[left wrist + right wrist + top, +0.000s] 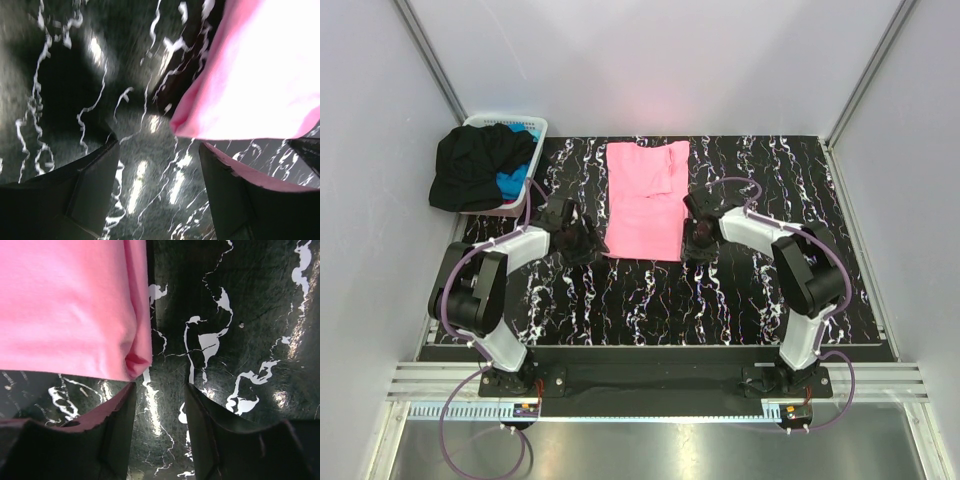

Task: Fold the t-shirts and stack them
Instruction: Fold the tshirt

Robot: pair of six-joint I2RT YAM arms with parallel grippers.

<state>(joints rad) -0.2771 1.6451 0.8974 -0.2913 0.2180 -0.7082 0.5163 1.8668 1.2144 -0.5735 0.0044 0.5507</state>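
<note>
Centrally on the table (650, 300) lay the pink shirt (645, 200), folded lengthwise into a long, smooth strip, with a sleeve turned over near its far end. Its near edge ran straight between the two grippers. The left gripper (582, 240) stood just beside the near left corner, fingers apart with only bare tabletop between them. The right gripper (698, 240) stood at the near right corner, likewise released and holding nothing, the folded pink edge just outside one finger (107, 435). The black shirt (475, 165) was heaped, crumpled, in the basket (535, 128) at the far left, spilling over its rim, with the blue shirt (512, 183) showing beneath it.
</note>
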